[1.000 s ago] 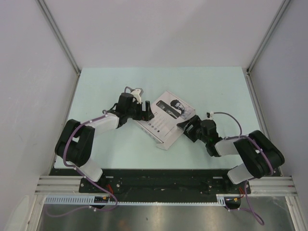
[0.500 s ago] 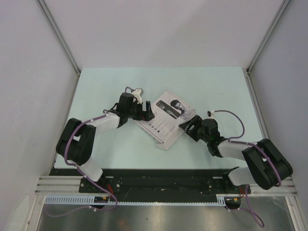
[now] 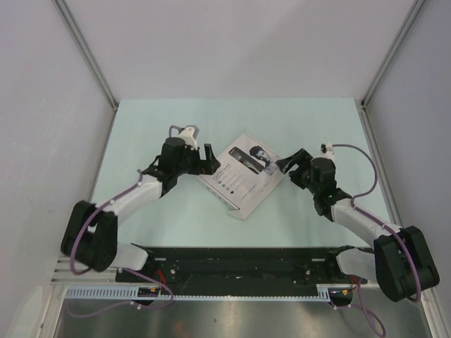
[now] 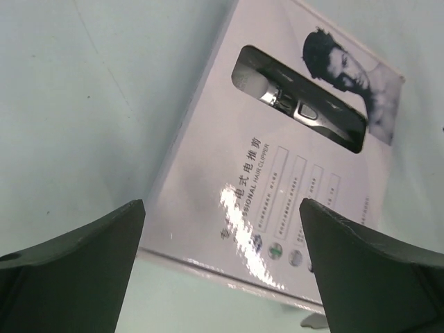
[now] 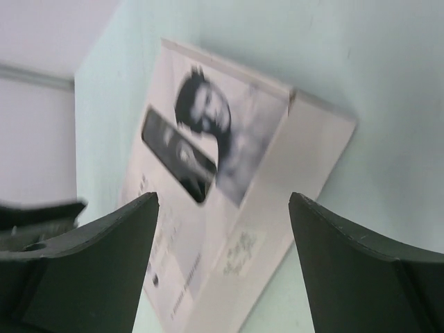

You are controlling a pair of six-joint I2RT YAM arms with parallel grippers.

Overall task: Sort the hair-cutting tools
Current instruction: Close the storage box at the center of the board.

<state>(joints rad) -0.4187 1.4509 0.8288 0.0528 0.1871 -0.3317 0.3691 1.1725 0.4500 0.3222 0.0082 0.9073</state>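
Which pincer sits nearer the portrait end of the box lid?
The right pincer, beside the box corner bearing the portrait; the left pincer is across the lid, farther off.

And there's the electric clipper (image 4: 291,104), slim and silver-and-black, pictured in the long rounded panel printed on the lid of the flat white box (image 4: 229,208), with its pale rounded end at one tip of the panel and a dark button set midway along the shiny body. It is printed lengthwise in that panel, right beside the printed portrait of a man. From above, the pictured clipper (image 3: 243,156) sits toward the box's far corner, the box itself skewed cornerwise mid-table (image 3: 296,127).
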